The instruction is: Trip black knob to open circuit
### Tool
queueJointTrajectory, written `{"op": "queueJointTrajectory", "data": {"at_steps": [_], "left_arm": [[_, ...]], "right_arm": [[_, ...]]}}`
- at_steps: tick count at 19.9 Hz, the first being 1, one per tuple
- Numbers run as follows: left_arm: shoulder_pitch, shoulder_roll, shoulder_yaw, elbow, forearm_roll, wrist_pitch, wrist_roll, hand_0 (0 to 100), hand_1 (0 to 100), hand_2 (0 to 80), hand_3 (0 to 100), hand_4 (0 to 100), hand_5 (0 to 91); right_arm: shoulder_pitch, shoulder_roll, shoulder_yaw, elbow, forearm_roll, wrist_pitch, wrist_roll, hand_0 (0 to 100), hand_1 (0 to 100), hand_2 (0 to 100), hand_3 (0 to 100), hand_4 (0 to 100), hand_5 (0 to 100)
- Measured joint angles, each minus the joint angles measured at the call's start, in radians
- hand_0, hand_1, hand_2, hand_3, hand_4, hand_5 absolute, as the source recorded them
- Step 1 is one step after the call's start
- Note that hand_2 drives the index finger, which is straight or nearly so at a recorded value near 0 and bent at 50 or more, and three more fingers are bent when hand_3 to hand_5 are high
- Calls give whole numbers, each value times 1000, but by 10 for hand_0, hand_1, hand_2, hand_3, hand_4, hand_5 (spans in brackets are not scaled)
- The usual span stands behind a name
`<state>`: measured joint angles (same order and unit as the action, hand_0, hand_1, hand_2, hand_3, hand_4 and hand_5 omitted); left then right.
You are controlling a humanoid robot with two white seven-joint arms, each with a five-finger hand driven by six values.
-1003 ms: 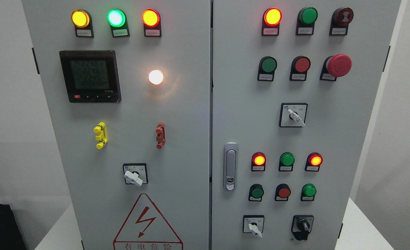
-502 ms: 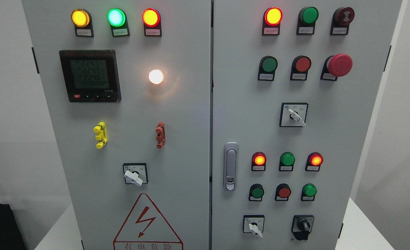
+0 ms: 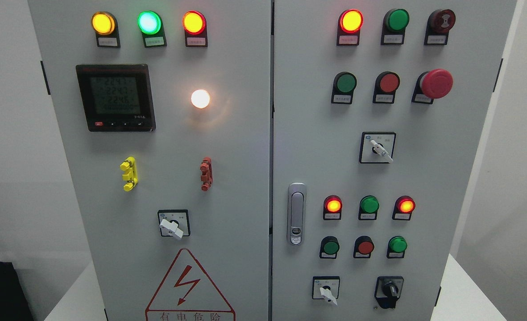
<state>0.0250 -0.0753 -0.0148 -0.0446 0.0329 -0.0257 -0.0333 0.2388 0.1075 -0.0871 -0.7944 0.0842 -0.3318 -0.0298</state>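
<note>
At the bottom right of the grey steel cabinet's right door (image 3: 424, 178) sits the task's thing: the black rotary knob on its black square plate (image 3: 389, 291), lever pointing roughly straight down, slightly left of vertical. Just left of it, a white-lever selector switch on a white-labelled plate (image 3: 326, 290). Above the pair, a row of small green and red push buttons, then a row of lamps with the two red ones lit (image 3: 333, 205).

No robot hand or arm in view, so fingers state: can't tell, nothing to read it from. Knob is untouched, nothing near it.

Step in hand, as I judge it: pre-reach. Task not started.

Next move calls for: bring one hand in low, probably the right since the knob is on that side, pinch the lever across its narrow faces, rotate to the trip position. Direction of throw not readable; plate markings too small.

Risks: the knob sits close to the frame's bottom edge, so an arm coming in from below may hide it. White selector is a near neighbour; don't bump it. Red mushroom-head stop button (image 3: 436, 83) is well clear above.
</note>
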Motion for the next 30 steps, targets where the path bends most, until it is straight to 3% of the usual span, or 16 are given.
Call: {"op": "queueJointTrajectory", "data": {"at_steps": [2, 5, 9, 16, 23, 30], "left_arm": [[0, 0, 0, 0, 0, 0, 0, 120, 389, 0, 0, 0, 0], [0, 0, 0, 0, 0, 0, 0, 120, 389, 0, 0, 0, 0], [0, 0, 0, 0, 0, 0, 0, 120, 389, 0, 0, 0, 0], [0, 0, 0, 0, 0, 0, 0, 120, 389, 0, 0, 0, 0], [0, 0, 0, 0, 0, 0, 0, 120, 389, 0, 0, 0, 0], [0, 0, 0, 0, 0, 0, 0, 120, 389, 0, 0, 0, 0]], "right_arm": [[0, 1, -1, -16, 0, -48, -6, 0, 55, 0, 571, 550, 542], [2, 1, -2, -57, 0, -93, -24, 0, 45, 0, 707, 615, 613], [14, 1, -2, -133, 0, -138, -32, 0, 33, 0, 750, 692, 698], [31, 1, 2, -301, 0, -213, -70, 0, 0, 0, 944, 857, 915], [54, 1, 37, -496, 0, -211, -73, 0, 0, 0, 1000, 909, 959], [67, 1, 89, -684, 0, -142, -100, 0, 0, 0, 1000, 975, 985]]}}
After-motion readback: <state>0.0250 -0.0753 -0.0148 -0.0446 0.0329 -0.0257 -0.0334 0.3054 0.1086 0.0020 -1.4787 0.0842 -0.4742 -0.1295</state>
